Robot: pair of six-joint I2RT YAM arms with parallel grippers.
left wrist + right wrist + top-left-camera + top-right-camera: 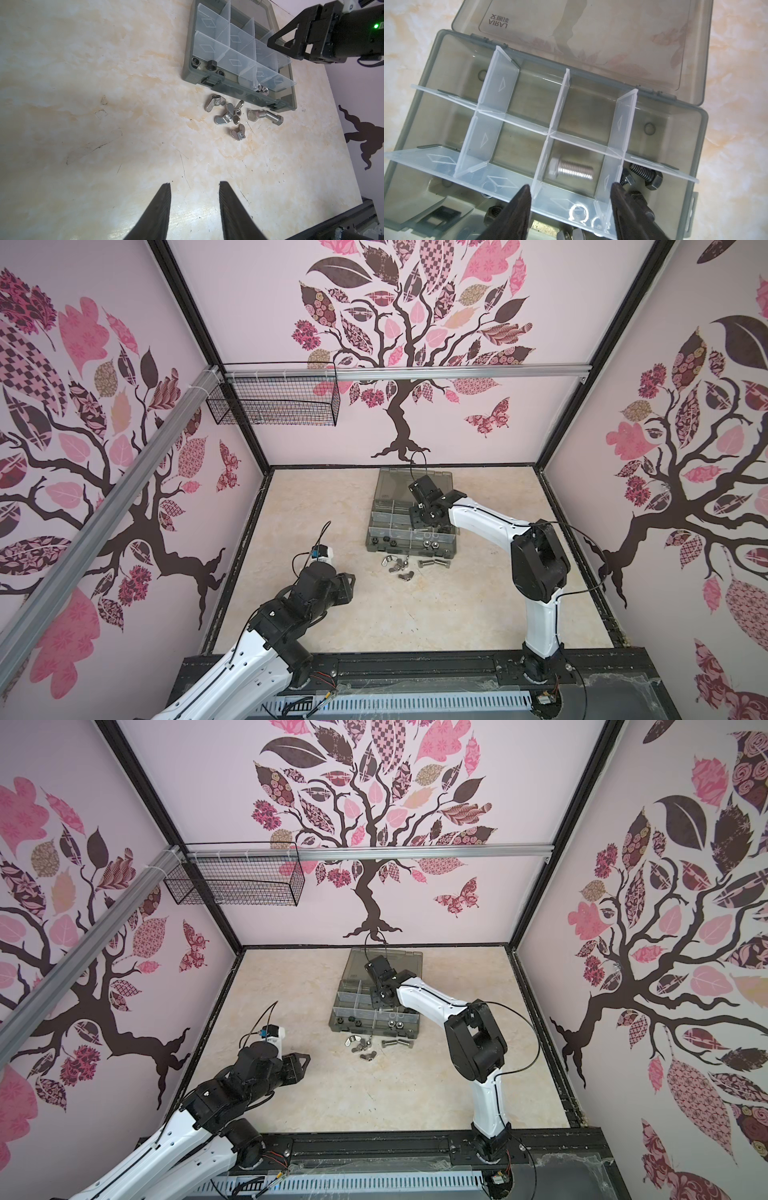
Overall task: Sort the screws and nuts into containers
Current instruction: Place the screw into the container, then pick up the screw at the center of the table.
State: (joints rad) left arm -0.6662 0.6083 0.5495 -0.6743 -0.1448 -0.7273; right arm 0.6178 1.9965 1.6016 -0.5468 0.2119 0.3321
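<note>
Over the case (372,526) in both top views, my right arm reaches forward with its wrist bent down, right gripper (417,526) above the compartments. My left arm crouches low, left gripper (350,580) aimed at the loose nuts (400,565).

From my left wrist, the fingers (160,207) are spread and empty; the nuts and two bolts (266,117) lie just beside the case.

From my right wrist, the fingers (517,207) are released and empty, above a silver bolt (571,171) lying in a middle-row compartment.

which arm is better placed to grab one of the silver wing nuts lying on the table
Left, likely: the left gripper is open, empty and pointed at the silver wing nuts, while the right gripper hangs open over the smoky grey plastic organizer case.
</note>
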